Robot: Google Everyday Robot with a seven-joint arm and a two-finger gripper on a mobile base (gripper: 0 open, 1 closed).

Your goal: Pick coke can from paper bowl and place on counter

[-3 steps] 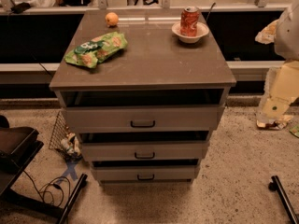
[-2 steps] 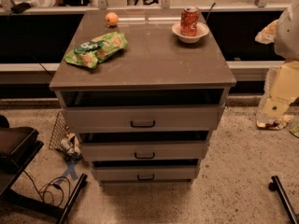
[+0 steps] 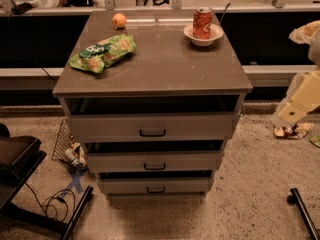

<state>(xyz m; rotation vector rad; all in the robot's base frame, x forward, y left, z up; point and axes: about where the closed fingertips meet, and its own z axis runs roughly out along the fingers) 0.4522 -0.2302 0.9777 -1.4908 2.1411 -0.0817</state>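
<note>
The coke can (image 3: 202, 22), red with white markings and a silver top, stands upright in the paper bowl (image 3: 203, 35). The bowl sits at the back right of the counter (image 3: 165, 64), the grey-brown top of a three-drawer cabinet. My arm's cream-coloured segments (image 3: 300, 101) show at the right edge of the camera view, beside the cabinet and above counter height. The gripper (image 3: 305, 31) is at the far right edge, well to the right of the can and bowl and apart from them.
A round orange fruit (image 3: 119, 20) lies at the back left of the counter. A green snack bag (image 3: 102, 52) lies on the left side. The top drawer (image 3: 152, 126) stands slightly open. A black chair base (image 3: 30, 184) and cables are on the floor at left.
</note>
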